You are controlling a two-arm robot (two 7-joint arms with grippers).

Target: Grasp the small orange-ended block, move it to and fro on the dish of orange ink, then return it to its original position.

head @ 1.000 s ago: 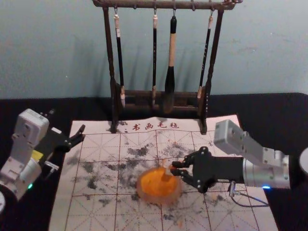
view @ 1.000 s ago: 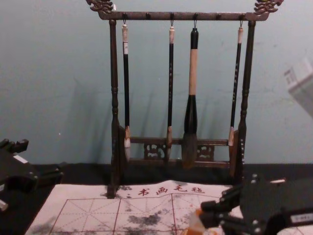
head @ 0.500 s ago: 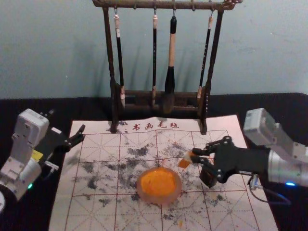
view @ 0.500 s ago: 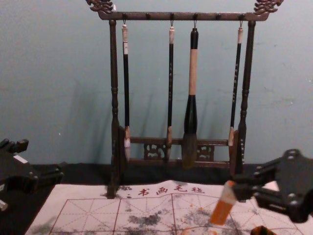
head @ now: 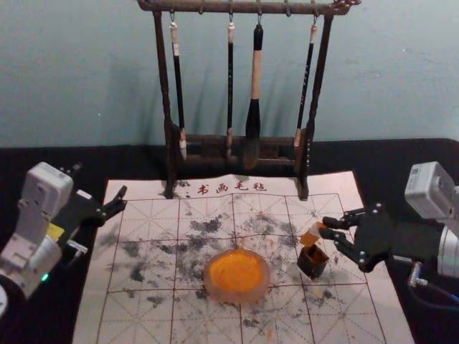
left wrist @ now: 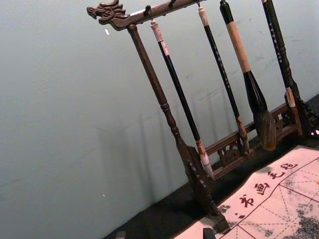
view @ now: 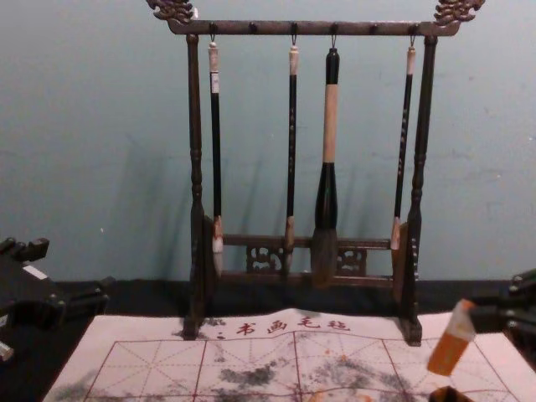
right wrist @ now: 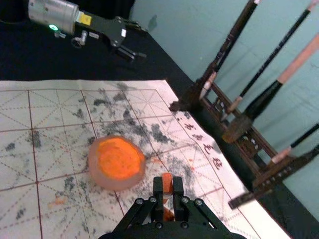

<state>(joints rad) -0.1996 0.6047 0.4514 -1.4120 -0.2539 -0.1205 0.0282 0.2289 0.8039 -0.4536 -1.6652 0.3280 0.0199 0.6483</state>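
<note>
Orange-ended block [head: 311, 235], tilted, was clasped by the right gripper [head: 325, 228] near a dark box [head: 313, 262], right of centre; inking at the dish [head: 237, 296], lower centre, was judged done, return unfinished; left gripper [head: 100, 180] idled at left.

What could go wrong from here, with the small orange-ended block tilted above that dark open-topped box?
The tilted block could catch the box's rim, or tip it, if lowered at this angle. The right gripper pinches it near its upper end, so a knock might twist it. Its orange lower end may also drip or smear on the white gridded mat.
</note>
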